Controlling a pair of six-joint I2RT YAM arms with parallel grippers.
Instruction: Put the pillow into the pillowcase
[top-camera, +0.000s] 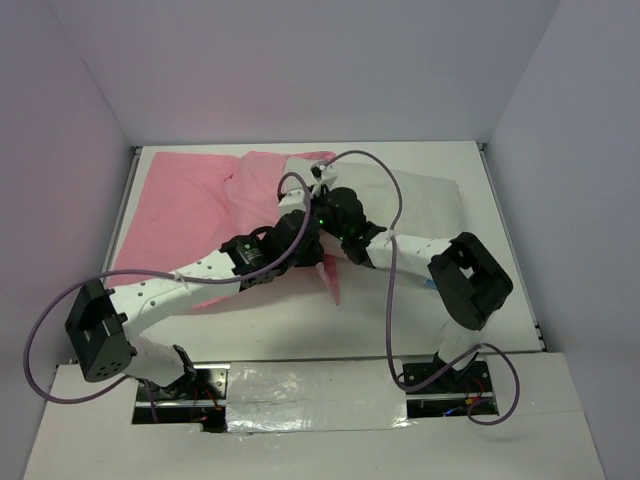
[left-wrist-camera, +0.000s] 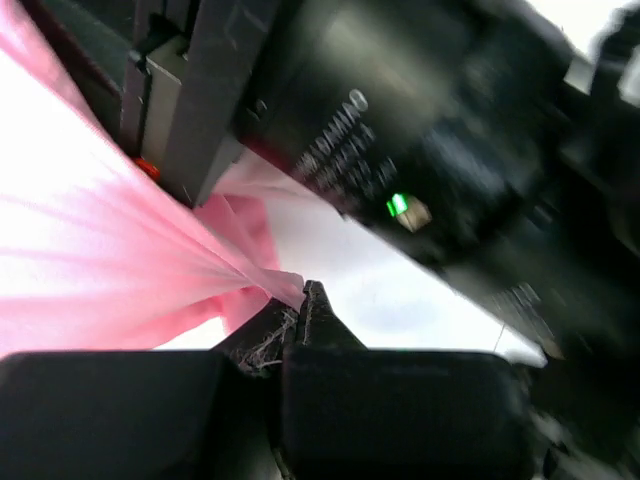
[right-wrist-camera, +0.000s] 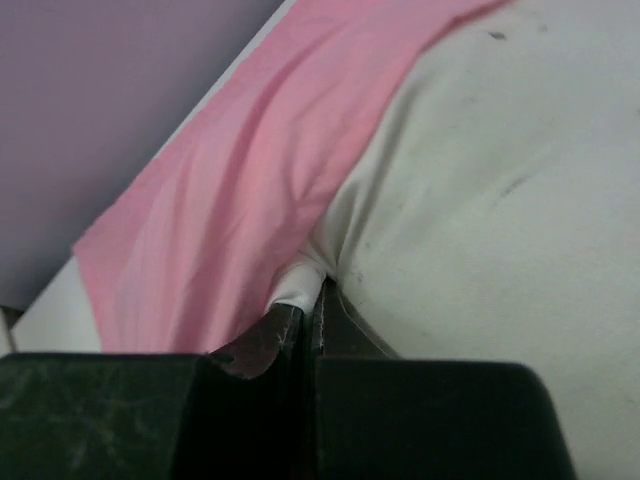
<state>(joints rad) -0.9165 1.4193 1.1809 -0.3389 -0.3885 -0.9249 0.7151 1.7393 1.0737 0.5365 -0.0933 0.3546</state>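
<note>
Grip tight on both sides: left claw pinching bunched pillowcase, right claw nipping a fold of pillow.

Top view: bright, even overhead light; soft shadows on tabletop. Left wrist: heavy blur, pillowcase overexposed. Right wrist: dimmer, right pincer unfocused.

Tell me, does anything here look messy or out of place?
The pillowcase lies rumpled, pulled into tight folds where the left gripper pinches it. The pillow shows a few small dark specks.
</note>
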